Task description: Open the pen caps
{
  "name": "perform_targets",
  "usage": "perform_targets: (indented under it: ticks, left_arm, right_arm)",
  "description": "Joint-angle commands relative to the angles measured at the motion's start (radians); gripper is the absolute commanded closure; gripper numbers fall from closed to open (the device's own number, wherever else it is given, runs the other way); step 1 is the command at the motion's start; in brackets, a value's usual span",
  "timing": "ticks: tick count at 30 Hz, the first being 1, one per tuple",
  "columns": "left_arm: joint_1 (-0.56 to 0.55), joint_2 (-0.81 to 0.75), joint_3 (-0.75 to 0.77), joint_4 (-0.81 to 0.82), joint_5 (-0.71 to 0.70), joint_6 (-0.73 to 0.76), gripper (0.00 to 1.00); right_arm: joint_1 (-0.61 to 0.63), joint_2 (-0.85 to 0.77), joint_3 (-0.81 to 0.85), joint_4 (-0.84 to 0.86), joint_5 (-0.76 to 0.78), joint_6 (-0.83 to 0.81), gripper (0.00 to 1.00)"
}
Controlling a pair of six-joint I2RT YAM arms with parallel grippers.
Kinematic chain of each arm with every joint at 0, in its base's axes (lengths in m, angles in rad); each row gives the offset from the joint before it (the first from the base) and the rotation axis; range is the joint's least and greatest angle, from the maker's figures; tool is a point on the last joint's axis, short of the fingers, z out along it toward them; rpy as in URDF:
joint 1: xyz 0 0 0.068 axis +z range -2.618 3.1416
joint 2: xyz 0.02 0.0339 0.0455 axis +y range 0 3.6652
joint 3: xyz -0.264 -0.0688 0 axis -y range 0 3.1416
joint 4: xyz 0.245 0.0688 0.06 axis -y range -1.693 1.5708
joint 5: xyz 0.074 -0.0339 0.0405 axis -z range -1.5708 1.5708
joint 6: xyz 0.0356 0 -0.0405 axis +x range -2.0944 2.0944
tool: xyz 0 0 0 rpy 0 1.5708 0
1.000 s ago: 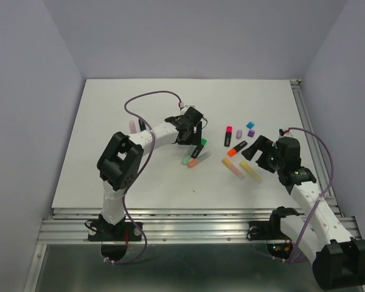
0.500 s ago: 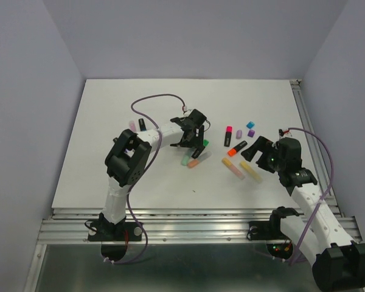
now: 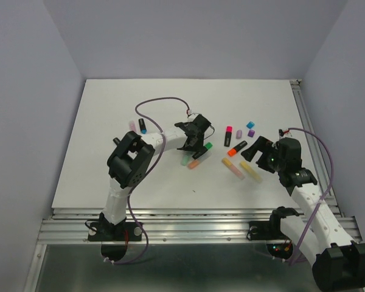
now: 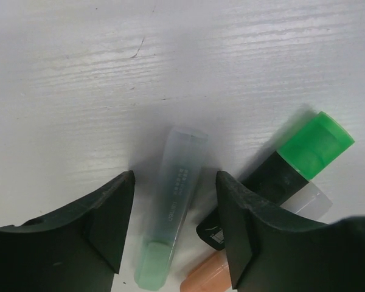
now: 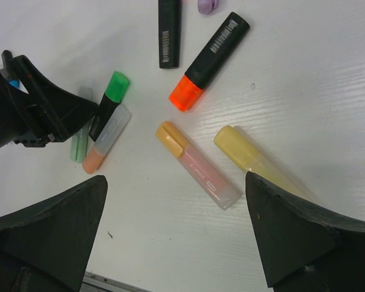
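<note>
Straddling the mint highlighter [image 4: 174, 204] low in frame with left gripper [image 4: 173, 176] jaws apart, mint cap [image 4: 152, 271] at bottom edge, right gripper [image 5: 175, 179] gaping wide, risking pinching the green-capped black marker [image 4: 280, 176] crowding one finger.

Orange cap [image 5: 184, 97], green cap [image 5: 117, 86], white table [image 5: 304, 79]

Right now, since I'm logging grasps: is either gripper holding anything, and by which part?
Nothing held. The left gripper straddles the pale green pen mid-barrel, jaws open, not touching; the right gripper hangs open, empty.
</note>
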Motion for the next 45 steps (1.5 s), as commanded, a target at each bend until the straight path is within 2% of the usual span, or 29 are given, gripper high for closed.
perform_targets:
  ticks: [1, 7, 15, 21, 26, 31, 34, 36, 37, 38, 41, 45]
  left_arm:
    - [-0.026, 0.022, -0.071, -0.055, 0.029, -0.004, 0.37]
    - [-0.024, 0.050, -0.100, -0.033, 0.083, -0.013, 0.63]
    - [-0.011, 0.076, -0.097, -0.087, 0.002, -0.059, 1.00]
    - [0.019, -0.014, -0.075, -0.088, -0.085, -0.083, 1.00]
    - [0.022, -0.221, -0.101, -0.044, -0.135, -0.109, 1.00]
    - [0.020, -0.412, -0.209, -0.035, -0.161, -0.204, 1.00]
    - [0.020, -0.559, -0.282, -0.003, -0.178, -0.238, 1.00]
    - [0.020, -0.599, -0.325, 0.008, -0.187, -0.266, 1.00]
    - [0.020, -0.634, -0.337, 0.014, -0.191, -0.275, 1.00]
    - [0.020, -0.646, -0.350, 0.017, -0.201, -0.290, 1.00]
    - [0.022, -0.682, -0.388, 0.031, -0.199, -0.303, 1.00]
    - [0.020, -0.709, -0.436, 0.033, -0.196, -0.361, 1.00]
  right_arm:
    - [-0.008, -0.017, -0.022, 0.017, 0.002, -0.015, 0.00]
    - [-0.008, -0.026, -0.017, 0.007, 0.020, -0.013, 0.00]
    - [-0.008, -0.071, -0.016, 0.011, 0.011, -0.012, 0.00]
    - [-0.007, -0.091, -0.034, 0.055, -0.091, -0.027, 0.00]
    - [-0.007, -0.121, -0.040, 0.109, -0.301, -0.065, 0.00]
    - [0.036, -0.163, -0.037, 0.122, -0.351, -0.068, 0.00]
    - [0.149, -0.096, -0.036, 0.129, -0.321, -0.067, 0.00]
    - [0.235, -0.046, -0.017, 0.148, -0.199, -0.052, 0.00]
    - [0.330, -0.023, -0.011, 0.189, -0.158, -0.045, 0.00]
    - [0.372, 0.021, -0.007, 0.224, -0.112, -0.024, 0.00]
    - [0.491, 0.127, 0.004, 0.375, -0.136, -0.004, 0.00]
    - [0.636, 0.288, 0.084, 0.439, -0.043, -0.004, 0.00]
